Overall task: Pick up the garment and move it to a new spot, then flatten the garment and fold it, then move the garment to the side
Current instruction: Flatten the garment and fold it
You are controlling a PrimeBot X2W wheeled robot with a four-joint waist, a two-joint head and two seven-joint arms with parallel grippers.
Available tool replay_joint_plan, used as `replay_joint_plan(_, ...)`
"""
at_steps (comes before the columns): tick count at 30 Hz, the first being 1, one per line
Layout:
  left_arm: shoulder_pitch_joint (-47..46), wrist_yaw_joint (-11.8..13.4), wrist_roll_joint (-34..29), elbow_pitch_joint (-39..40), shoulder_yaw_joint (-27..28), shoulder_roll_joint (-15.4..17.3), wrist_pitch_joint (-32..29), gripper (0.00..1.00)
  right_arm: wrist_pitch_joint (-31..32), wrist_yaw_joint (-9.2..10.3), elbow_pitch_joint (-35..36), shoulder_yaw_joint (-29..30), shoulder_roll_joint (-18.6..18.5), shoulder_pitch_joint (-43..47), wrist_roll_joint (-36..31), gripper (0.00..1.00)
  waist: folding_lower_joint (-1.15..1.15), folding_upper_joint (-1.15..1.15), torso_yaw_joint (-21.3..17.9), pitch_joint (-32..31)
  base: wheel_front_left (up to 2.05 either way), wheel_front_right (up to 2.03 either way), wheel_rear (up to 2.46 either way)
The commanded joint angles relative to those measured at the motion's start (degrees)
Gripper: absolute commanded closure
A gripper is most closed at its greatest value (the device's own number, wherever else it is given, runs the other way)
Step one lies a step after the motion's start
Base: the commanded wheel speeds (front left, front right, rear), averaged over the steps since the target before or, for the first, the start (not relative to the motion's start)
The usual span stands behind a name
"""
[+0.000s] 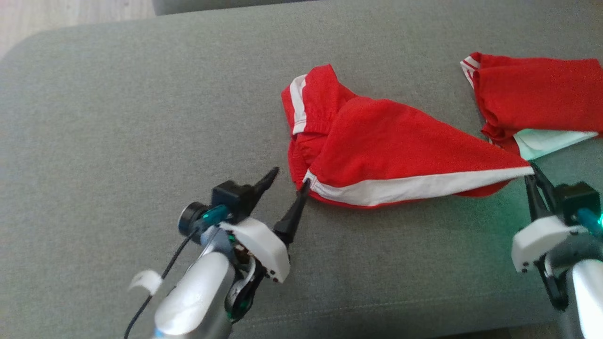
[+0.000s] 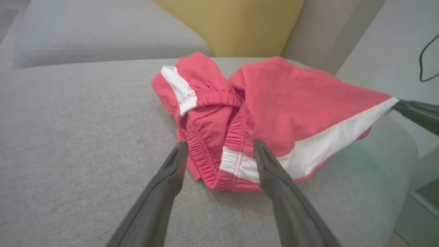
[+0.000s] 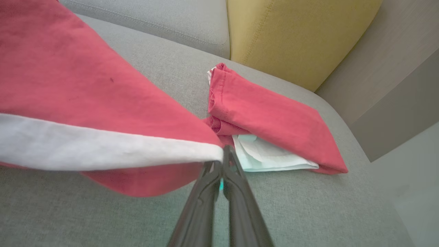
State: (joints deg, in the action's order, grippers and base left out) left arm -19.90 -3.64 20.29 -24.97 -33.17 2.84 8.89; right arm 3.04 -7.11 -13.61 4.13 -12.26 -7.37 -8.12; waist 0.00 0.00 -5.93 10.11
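Left gripper (image 1: 291, 176) is gaping astride the shorts (image 1: 391, 141) at their waistband corner; right gripper (image 1: 532, 170) is pinching their striped hem. Flattening, I'd say, is awaiting left's clamp.

Folded red garment (image 1: 541, 89) off head view's right edge, white cloth (image 1: 546, 141) half beneath.

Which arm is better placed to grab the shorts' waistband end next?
Left: the left gripper is open at the waistband of the shorts; the right gripper is shut on the far stripe corner.
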Motion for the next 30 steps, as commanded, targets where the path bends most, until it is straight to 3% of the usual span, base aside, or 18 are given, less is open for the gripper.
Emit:
replay_joint_plan(1, -3.0, -0.5, 0.1, 0.9, 0.8, 0.1, -0.5, 0.00, -0.2, -0.37, 1.6, -0.9, -0.5, -2.4, -0.2, 1.00, 0.00, 0.00, -0.5, 0.7, 0.00, 0.00, 0.00)
replay_joint_plan(23, -11.4, -1.0, 4.2, -10.5, -8.1, 0.0, -4.1, 0.00, -1.6, -0.37, -0.8, -1.9, 0.9, -6.0, -0.6, 1.00, 0.00, 0.00, -3.3, 2.9, 0.00, 0.00, 0.00)
replay_joint_plan(25, -11.8, -1.4, 5.1, -11.1, -8.9, 0.0, -4.6, 1.00, -1.6, -0.37, -0.7, -2.0, 0.9, -6.3, -0.6, 1.00, 0.00, 0.00, -3.4, 3.0, 0.00, 0.00, 0.00)
replay_joint_plan(30, -12.9, -0.6, 6.2, -11.4, -9.1, 0.0, -2.6, 1.00, -1.6, -0.37, -0.5, -2.0, 0.6, -6.5, -0.6, 1.00, 0.00, 0.00, -3.1, 2.8, 0.00, 0.00, 0.00)
